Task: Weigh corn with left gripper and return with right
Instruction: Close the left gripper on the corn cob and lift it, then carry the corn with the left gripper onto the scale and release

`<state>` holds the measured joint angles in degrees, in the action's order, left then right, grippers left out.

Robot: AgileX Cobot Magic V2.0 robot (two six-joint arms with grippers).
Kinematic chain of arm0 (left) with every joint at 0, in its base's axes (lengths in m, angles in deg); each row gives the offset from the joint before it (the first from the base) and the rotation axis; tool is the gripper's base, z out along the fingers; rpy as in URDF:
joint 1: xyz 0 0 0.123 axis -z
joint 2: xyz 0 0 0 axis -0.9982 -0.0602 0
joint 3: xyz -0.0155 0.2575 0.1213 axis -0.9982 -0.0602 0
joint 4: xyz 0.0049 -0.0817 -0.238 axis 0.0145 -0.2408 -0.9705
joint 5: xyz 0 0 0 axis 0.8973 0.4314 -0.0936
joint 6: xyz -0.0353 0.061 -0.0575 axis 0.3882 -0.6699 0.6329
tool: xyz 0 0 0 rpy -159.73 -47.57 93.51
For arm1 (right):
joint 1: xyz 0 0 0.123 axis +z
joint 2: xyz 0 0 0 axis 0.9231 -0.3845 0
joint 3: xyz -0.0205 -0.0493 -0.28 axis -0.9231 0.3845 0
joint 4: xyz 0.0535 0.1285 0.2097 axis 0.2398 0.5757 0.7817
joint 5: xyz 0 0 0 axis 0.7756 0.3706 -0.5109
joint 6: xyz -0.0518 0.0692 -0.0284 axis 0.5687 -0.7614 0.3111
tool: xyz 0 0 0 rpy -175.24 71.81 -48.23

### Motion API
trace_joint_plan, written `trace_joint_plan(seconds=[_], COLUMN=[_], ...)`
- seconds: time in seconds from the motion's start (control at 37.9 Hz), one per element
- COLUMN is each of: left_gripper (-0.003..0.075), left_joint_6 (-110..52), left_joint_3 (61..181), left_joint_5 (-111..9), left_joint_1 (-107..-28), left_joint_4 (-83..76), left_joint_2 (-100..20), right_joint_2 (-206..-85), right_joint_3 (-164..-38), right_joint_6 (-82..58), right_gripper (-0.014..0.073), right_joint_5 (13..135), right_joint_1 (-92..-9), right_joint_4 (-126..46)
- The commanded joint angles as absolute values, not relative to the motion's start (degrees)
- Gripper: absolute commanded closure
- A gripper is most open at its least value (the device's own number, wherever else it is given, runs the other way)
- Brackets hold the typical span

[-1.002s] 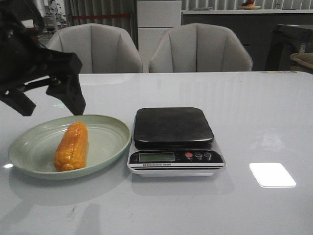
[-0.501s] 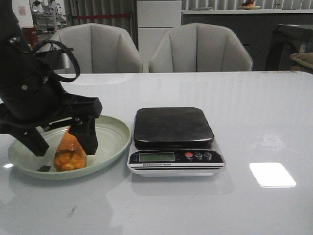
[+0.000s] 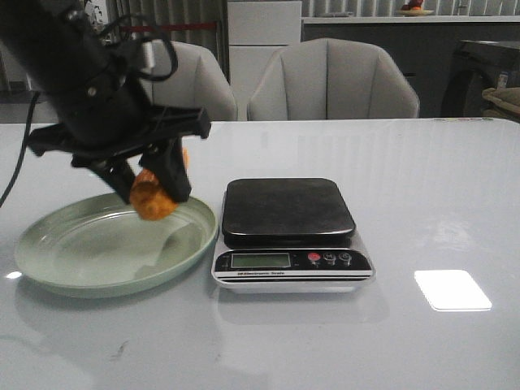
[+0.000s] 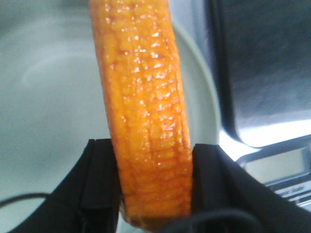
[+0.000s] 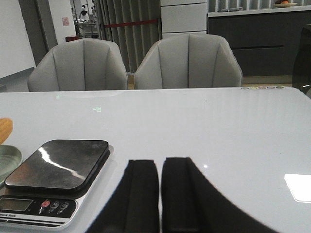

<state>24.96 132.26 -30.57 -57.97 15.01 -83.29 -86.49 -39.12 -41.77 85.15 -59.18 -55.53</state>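
Observation:
My left gripper point(image 3: 150, 183) is shut on the orange-yellow corn point(image 3: 154, 199) and holds it in the air above the right part of the pale green plate point(image 3: 81, 252), near the scale point(image 3: 288, 211). In the left wrist view the corn point(image 4: 143, 107) stands between the two black jaws of the left gripper point(image 4: 153, 187), with the plate point(image 4: 43, 97) below and the scale point(image 4: 262, 63) beside it. My right gripper point(image 5: 159, 167) is partly open and empty over the bare table, right of the scale point(image 5: 58, 167). It does not show in the front view.
The scale has a dark weighing platform, a display point(image 3: 260, 261) and three buttons along its front. Two grey chairs point(image 3: 333, 81) stand behind the white table. A bright light patch point(image 3: 452, 290) lies on the table at the right.
My left gripper came down onto the corn in the plate, closed on it, then lifted it up and to the right toward the scale. The plate now holds nothing.

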Motion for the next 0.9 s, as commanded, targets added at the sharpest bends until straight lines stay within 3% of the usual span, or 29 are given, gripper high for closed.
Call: trace_joint_plan(seconds=[0.0,0.26,0.55,0.69,0.87], left_gripper=[0.0606,0.0606,0.0588,0.0511,0.0272], left_joint_6=[24.74,24.74,24.74,24.74,24.74], left_joint_3=[137.61,138.97,145.05,147.75,148.14], left_joint_5=[-31.99,-40.2,-38.4,-36.69,-36.2], left_joint_1=[-56.68,-52.65,-49.71,-48.24,-47.26], left_joint_4=[14.05,13.76,11.21,10.99,10.34], left_joint_2=[-80.61,-81.52,-89.08,-91.94,-93.24], right_joint_2=[-85.36,-85.36,-85.36,-85.36,-85.36], right_joint_3=[-38.5,-38.5,-38.5,-38.5,-38.5], right_joint_6=[-41.42,-41.42,-41.42,-41.42,-41.42], right_gripper=[0.0403,0.0403,0.0403,0.0403,0.0403], right_joint_5=[89.7,89.7,89.7,89.7,89.7], right_joint_1=[-59.61,-59.61,-59.61,-59.61,-59.61], right_joint_4=[-56.25,-56.25,-56.25,-56.25,-56.25])
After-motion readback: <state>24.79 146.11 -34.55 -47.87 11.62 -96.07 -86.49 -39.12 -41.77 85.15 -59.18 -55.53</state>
